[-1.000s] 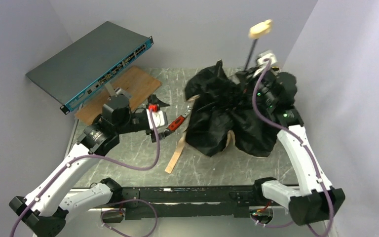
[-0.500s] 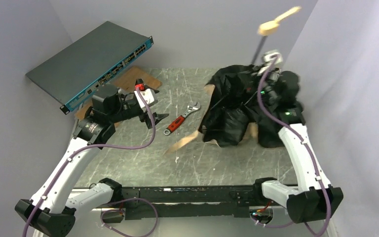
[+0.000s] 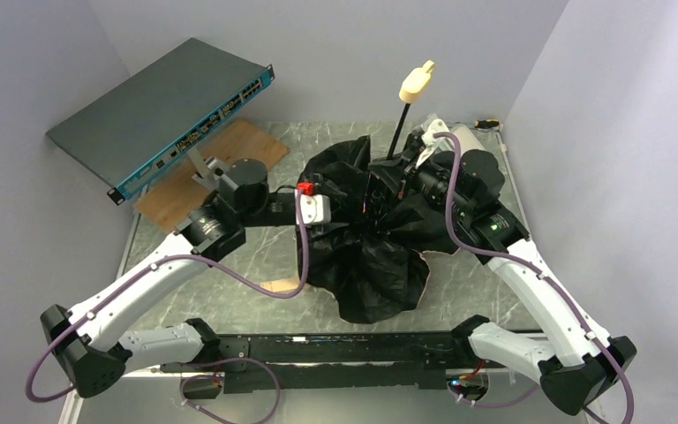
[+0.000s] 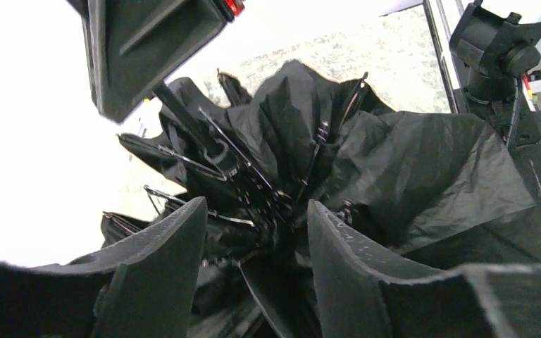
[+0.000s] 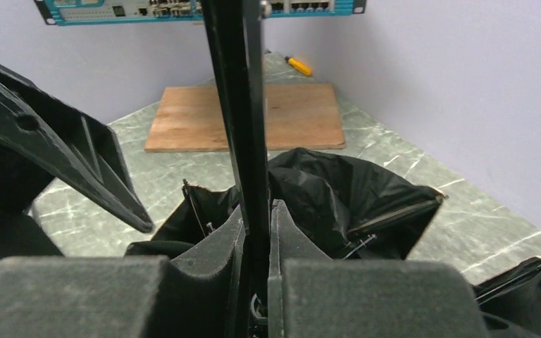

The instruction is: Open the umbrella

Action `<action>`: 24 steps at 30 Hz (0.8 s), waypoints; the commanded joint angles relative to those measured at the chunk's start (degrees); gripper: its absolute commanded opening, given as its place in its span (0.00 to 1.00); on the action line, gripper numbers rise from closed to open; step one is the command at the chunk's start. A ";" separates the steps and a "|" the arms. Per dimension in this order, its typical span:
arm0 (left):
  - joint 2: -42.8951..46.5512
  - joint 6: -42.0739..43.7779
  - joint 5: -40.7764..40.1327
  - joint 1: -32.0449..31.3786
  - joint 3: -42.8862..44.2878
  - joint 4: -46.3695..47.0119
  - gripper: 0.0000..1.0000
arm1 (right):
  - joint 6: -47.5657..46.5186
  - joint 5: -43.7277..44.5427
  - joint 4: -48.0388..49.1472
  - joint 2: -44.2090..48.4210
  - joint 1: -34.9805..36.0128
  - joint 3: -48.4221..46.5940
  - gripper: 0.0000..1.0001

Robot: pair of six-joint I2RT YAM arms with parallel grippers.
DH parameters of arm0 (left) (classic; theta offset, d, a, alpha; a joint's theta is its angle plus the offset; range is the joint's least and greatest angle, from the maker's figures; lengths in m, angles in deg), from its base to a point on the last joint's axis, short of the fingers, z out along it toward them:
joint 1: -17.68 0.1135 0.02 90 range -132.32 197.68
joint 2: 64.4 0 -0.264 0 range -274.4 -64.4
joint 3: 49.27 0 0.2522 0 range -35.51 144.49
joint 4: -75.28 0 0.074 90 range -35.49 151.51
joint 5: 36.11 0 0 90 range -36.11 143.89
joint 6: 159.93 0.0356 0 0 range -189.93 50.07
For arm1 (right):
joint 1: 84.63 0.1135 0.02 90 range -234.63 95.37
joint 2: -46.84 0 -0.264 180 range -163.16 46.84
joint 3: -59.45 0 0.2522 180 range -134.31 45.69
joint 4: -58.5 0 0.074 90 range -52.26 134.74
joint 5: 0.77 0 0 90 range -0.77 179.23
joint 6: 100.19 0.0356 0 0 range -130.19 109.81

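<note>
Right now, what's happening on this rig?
Both arms are working on the folding umbrella with cream-tan fabric and black lining. It is held up crumpled above the marbled grey-green table, lining up and not yet spread. The right claw is shut on its thin black shaft, with the cream knob handle pointing up. The left claw is open, facing the black ribs and gripping nothing.

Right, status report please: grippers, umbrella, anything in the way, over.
Right gripper shut on the shaft. Left gripper open over the ribs. Umbrella half-spread, held up over table, handle up. Wooden board and network switch back left, apart.
</note>
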 commanded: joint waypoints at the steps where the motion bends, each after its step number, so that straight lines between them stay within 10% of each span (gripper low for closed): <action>1: -3.80 0.42 -5.31 -2.94 1.85 6.67 0.55 | 1.50 2.77 5.13 2.18 2.32 0.73 0.00; 11: -8.17 0.78 -15.75 -2.71 -2.70 6.14 0.26 | -0.04 5.87 2.72 3.29 3.12 -1.15 0.00; 24: -7.14 6.18 -20.50 9.84 -13.12 3.17 0.25 | -3.77 5.80 -2.76 4.93 3.05 -3.54 0.00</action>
